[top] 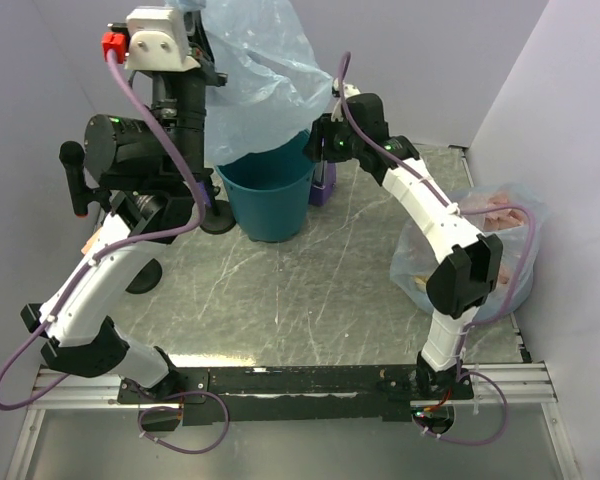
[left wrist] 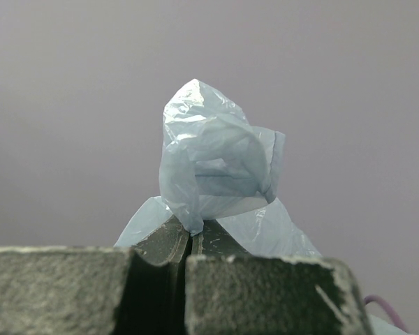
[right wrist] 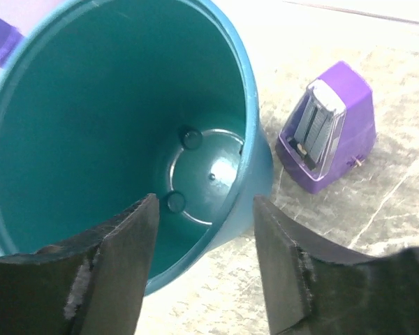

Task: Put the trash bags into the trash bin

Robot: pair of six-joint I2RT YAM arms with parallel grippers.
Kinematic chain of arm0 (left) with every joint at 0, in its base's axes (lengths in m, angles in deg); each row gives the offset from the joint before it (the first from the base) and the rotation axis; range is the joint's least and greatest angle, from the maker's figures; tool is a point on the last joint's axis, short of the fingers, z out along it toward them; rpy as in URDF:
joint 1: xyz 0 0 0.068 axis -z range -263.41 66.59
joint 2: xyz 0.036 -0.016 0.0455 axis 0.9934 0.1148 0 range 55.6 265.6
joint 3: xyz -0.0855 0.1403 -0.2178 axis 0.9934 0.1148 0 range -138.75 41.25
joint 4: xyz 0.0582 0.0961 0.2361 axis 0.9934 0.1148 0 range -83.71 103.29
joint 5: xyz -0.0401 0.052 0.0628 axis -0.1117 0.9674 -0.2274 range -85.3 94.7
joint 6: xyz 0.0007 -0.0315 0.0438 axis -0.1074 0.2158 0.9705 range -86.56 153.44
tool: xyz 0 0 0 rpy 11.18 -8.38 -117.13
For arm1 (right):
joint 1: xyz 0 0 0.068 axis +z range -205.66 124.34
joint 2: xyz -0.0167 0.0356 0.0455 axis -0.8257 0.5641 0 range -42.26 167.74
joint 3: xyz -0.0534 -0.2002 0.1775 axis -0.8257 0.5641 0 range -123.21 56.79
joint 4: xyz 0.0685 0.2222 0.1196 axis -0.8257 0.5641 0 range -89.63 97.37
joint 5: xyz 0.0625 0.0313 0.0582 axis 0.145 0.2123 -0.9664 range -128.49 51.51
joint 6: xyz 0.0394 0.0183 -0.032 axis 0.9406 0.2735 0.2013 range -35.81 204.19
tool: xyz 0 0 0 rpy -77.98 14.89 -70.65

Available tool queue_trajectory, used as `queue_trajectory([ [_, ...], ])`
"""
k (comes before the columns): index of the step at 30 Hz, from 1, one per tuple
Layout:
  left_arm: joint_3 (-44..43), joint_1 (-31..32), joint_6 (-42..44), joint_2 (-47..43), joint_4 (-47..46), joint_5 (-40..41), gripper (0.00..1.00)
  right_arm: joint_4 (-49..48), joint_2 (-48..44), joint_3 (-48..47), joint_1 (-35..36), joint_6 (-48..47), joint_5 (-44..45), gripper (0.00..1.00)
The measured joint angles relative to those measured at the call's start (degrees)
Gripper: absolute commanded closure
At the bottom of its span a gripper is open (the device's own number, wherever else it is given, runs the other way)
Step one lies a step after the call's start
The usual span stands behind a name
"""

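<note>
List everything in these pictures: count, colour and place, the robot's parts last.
trash bag: one, translucent pale blue, hanging over the trash bin
trash bin: one, teal, far middle of the table
small box: one, purple, on the table beside the trash bin
stuffed bag: one, clear with pink and yellow contents, table's right edge
table: one, grey marbled, under everything
left gripper: one, dark, raised, shut on the trash bag
right gripper: one, dark, open, over the trash bin's rim

- Trash bag point(left wrist: 216, 167): translucent pale blue, crinkled.
- Trash bin point(right wrist: 91, 105): teal inside and out.
- Metronome-shaped case point(right wrist: 328, 132), right of the bin: purple, with a silvery face.
- Table point(top: 330, 290): grey with pale marbled veins.
- Clear bag point(top: 505, 215), far right: pink and yellowish contents.
</note>
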Motion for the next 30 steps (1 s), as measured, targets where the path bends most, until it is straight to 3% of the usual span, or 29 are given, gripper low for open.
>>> queue_trajectory([
  [5, -1.1, 0.0, 0.1, 0.0, -0.7, -0.1, 0.99, 0.8, 2.3, 0.0, 0.2, -0.2, -0.1, 0.51],
  [15, 0.0, 0.0, 0.0, -0.2, -0.4, -1.6, 0.99, 0.4, 0.8, 2.2, 0.2, 0.4, -1.1, 0.99],
  [20, 0.9, 0.0, -3.7, -1.3, 3.0, -4.2, 0.99, 2.2, -2.4, 5.2, 0.8, -0.8, -2.9, 1.0],
  [30, 4.3, -0.1, -20.8, -6.2, 13.1, -19.3, 0.99, 10.4, -15.1, 13.5, 0.5, -2.9, -3.3, 1.0],
])
